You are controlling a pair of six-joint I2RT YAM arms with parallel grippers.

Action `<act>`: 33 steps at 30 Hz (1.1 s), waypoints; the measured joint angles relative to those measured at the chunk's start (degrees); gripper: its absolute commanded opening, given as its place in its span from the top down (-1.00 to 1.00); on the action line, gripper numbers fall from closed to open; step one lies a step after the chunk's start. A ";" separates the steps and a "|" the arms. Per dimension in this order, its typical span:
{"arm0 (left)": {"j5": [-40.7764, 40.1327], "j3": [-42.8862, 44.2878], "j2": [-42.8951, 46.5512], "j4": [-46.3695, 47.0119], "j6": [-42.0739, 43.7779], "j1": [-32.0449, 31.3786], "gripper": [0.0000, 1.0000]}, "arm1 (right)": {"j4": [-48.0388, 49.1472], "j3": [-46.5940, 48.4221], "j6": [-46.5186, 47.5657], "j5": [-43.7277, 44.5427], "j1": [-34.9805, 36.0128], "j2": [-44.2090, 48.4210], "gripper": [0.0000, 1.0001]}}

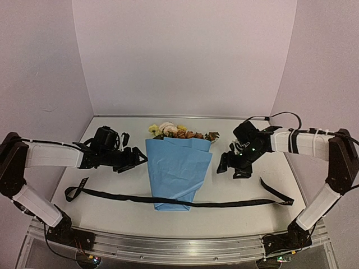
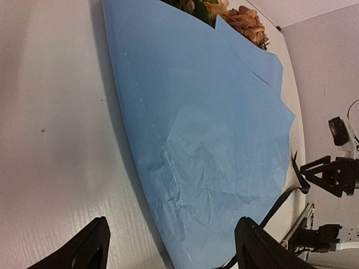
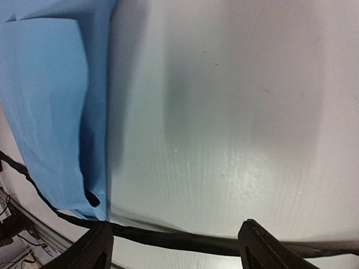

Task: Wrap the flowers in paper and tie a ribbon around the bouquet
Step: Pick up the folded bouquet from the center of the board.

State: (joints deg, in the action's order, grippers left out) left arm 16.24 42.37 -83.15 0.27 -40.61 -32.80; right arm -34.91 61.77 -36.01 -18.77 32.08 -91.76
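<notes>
Jaws of left gripper (image 1: 136, 158) apart, empty, 9 o'clock of bouquet (image 1: 178, 168) | bouquet lying flat at centre, flowers (image 1: 178, 132) toward 12 o'clock | ribbon (image 1: 224, 203) crossing its narrow 6 o'clock end | right gripper (image 1: 231, 167) spread, empty, 3 o'clock.

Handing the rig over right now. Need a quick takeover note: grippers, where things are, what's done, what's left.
Left gripper: open, empty, just left of the paper.
Right gripper: open, empty, to the paper's right.
Flowers: inside the paper, blooms sticking out of the far, wide end.
Paper: folded into a light blue cone, lying mid-table, narrow end toward the arms.
Ribbon: stretched out left to right, crossing the cone's narrow end, both ends loose on the table.
Done: wrapping.
Left: tie the ribbon around the cone.
</notes>
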 measured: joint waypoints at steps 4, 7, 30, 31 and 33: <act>4.65 0.02 -4.11 4.11 -1.27 0.00 -0.60 | 5.81 3.13 -2.15 -1.65 2.72 -5.71 -0.56; 6.62 0.15 -6.28 6.00 -2.04 0.00 -0.60 | 8.86 3.87 -3.83 -2.57 3.64 -8.42 -0.54; 12.72 9.72 -24.65 11.81 -7.41 -3.97 -0.18 | 24.56 10.98 -19.16 -9.40 4.22 -25.75 0.58; 12.79 10.59 -25.20 11.59 -7.42 -4.00 -0.14 | 24.60 11.44 -19.61 -9.40 4.23 -26.13 0.63; 12.81 12.08 -26.04 10.86 -7.53 -4.02 -0.07 | 24.51 12.32 -20.16 -9.38 4.21 -26.61 0.76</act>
State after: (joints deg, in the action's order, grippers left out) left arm 29.04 54.45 -109.19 11.13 -48.14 -36.82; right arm -10.39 74.08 -56.16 -28.15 36.30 -118.37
